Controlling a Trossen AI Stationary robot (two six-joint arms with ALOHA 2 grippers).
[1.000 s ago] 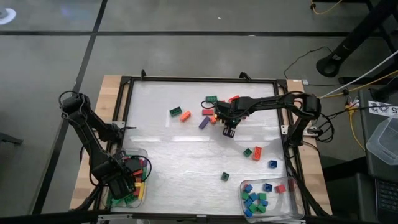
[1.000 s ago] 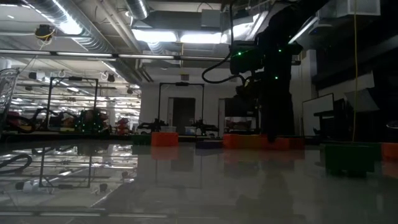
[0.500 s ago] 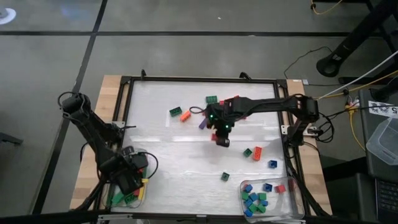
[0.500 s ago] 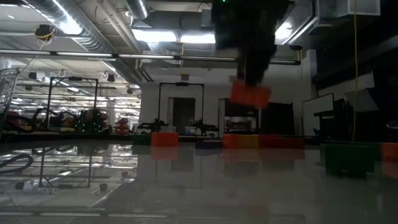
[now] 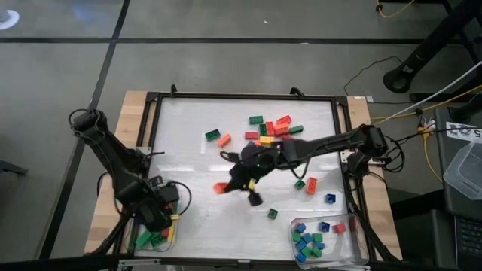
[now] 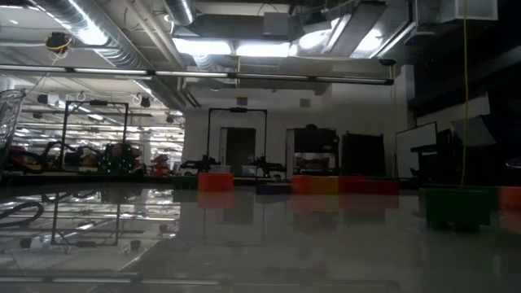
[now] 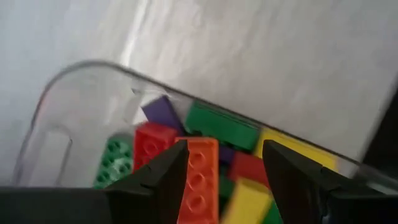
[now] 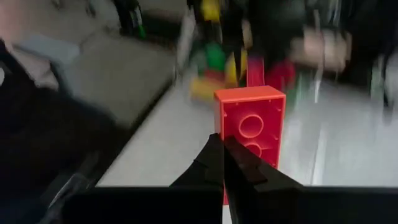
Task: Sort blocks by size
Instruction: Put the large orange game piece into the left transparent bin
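Nearest you, at the table's (image 5: pixel 188 143) front left corner, your left gripper (image 5: pixel 157 214) hung over the left tray (image 5: pixel 175 241). In its wrist view the fingers (image 7: pixel 163 177) stood spread apart with nothing between them, above the long blocks (image 7: pixel 198 180) piled in that tray: orange, red, yellow, green and purple.

At the front right corner, the right tray (image 5: pixel 360 254) held small square blocks (image 5: pixel 307 241), mostly blue and green with one red. Just outside it, a few small pieces lay loose on the mat: a green one (image 5: pixel 273 214) and a blue one (image 5: pixel 330 199).

Towards the middle, your right gripper (image 5: pixel 226 186) reached across from the right side and was clamped on a long red block (image 5: pixel 220 187). Its wrist view showed the fingers (image 8: pixel 239 165) pinched close on that block (image 8: pixel 250 127), which stood up beyond the tips.

An orange block (image 5: pixel 311 185) and a small green one (image 5: pixel 300 184) lay side by side right of centre.

Farther back, a cluster of red, green and yellow blocks (image 5: pixel 273 128) sat near the far edge, with a green and orange pair (image 5: pixel 218 137) to its left.
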